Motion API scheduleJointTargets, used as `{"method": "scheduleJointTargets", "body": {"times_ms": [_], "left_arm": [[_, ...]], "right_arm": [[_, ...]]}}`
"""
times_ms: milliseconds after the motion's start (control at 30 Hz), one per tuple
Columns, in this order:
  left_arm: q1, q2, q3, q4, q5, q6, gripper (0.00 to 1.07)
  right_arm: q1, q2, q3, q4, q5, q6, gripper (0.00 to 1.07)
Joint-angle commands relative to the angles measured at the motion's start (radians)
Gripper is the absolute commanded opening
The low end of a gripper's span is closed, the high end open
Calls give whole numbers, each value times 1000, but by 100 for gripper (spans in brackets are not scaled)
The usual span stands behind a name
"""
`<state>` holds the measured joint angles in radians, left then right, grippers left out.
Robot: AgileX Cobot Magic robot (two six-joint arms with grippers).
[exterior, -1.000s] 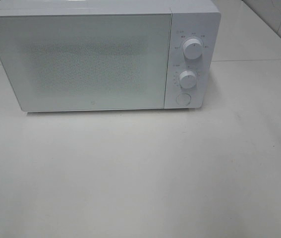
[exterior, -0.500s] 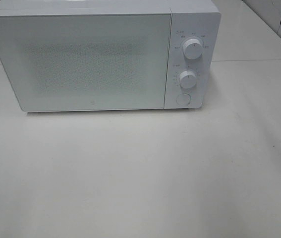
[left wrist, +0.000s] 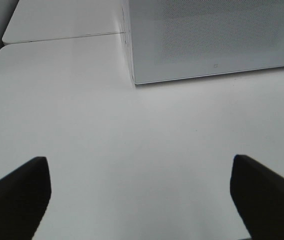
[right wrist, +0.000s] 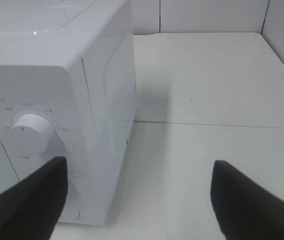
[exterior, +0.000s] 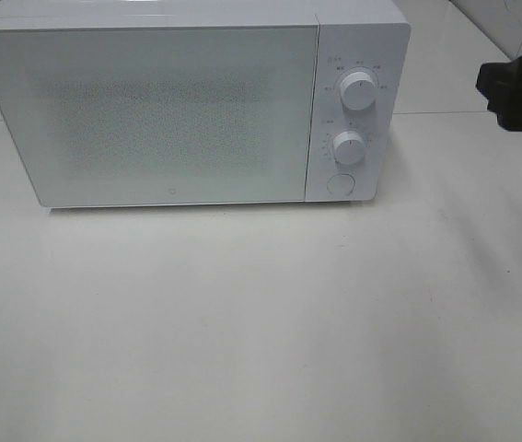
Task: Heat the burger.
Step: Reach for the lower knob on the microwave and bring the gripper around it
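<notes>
The burger is out of view. A white microwave (exterior: 150, 110) stands at the back of the table with its door shut; nothing shows through the speckled door. My right gripper (exterior: 509, 92) comes in at the right edge, level with the upper knob (exterior: 359, 92) and apart from it. In the right wrist view it (right wrist: 139, 200) is open and empty, facing the microwave's right front corner (right wrist: 76, 125). My left gripper (left wrist: 142, 197) is open and empty above the bare table, short of the microwave's left front corner (left wrist: 131, 75). It does not show in the exterior view.
The control panel carries the upper knob, a lower knob (exterior: 349, 147) and a round button (exterior: 339, 183). The white table (exterior: 261, 322) spreads in front of the microwave. A seam (exterior: 463, 112) crosses the table to the right. A tiled wall (exterior: 518, 28) stands at the back right.
My right gripper has come into the exterior view from the right edge, moving left toward the microwave's control panel. The microwave has not moved.
</notes>
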<state>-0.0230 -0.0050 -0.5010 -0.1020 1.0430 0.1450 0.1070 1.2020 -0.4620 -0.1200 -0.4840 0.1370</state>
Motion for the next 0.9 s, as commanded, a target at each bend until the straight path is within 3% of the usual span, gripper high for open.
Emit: {"method": "scheduleJointTargets", "body": {"times_ms": [33,167,233,333,400,467,500,600,667,900], "left_arm": [[2,-24,3,-10,-3,1,89],[2,-24,3,-10,-3,1,89],[2,-24,3,-10,-3,1,89],[2,-24,3,-10,-3,1,89],[2,-24,3,-10,-3,1,89],[2,-24,3,-10,-3,1,89],[2,-24,3,-10,-3,1,89],[2,-24,3,-10,-3,1,89],[2,-24,3,-10,-3,1,89],[2,-24,3,-10,-3,1,89]], "right_arm": [[3,12,71,94,-134,-97,76],[9,12,138,185,-260,-168,76],[63,12,173,267,-344,-227,76],[84,12,180,293,-358,-252,76],[196,35,202,424,-427,-371,76],[219,47,203,453,-447,-398,76],[274,82,203,513,-485,-444,76],[297,103,203,538,-502,-459,76],[414,192,203,628,-597,-483,76],[552,338,197,789,-734,-480,76]]}}
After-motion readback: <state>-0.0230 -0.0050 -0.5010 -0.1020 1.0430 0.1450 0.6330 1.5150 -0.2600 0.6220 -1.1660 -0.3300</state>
